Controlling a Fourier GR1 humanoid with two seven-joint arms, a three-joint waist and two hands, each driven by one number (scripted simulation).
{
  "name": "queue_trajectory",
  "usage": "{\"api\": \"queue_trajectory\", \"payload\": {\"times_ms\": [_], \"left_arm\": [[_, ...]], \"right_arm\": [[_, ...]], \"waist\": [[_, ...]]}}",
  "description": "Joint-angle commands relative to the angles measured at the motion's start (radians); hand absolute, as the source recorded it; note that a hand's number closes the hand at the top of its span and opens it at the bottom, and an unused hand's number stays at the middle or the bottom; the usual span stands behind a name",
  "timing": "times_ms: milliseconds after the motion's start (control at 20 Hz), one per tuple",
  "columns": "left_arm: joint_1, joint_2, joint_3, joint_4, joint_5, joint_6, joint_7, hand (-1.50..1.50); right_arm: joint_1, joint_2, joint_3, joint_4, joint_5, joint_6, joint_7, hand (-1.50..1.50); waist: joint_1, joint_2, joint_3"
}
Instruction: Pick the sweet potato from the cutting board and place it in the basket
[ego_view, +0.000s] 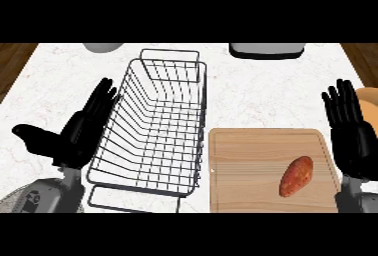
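Hands both open, fingers straight; sweet potato on cutting board, right of basket.

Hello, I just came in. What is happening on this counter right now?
Nothing is being handled yet. A sweet potato lies on the right part of a wooden cutting board, untouched. A wire basket stands just left of the board, with nothing in it. The left hand is open beside the basket's left side, and the right hand is open at the board's right edge. Neither hand holds anything, so the pick has not begun.
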Motion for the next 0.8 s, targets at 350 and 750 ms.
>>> {"api": "queue_trajectory", "payload": {"times_ms": [350,750], "left_arm": [[-0.032,0.201,0.019,0.031,-0.258,-0.014,-0.101,0.00],[-0.026,0.209,0.054,0.099,-0.259,-0.037,-0.159,0.00]], "right_arm": [[-0.159,0.249,0.030,0.085,-0.140,-0.143,0.041,1.50],[-0.323,0.152,0.244,0.194,0.353,-0.695,0.218,-1.50]], "waist": [[0.035,0.005,0.010],[-0.005,-0.007,-0.002]]}}
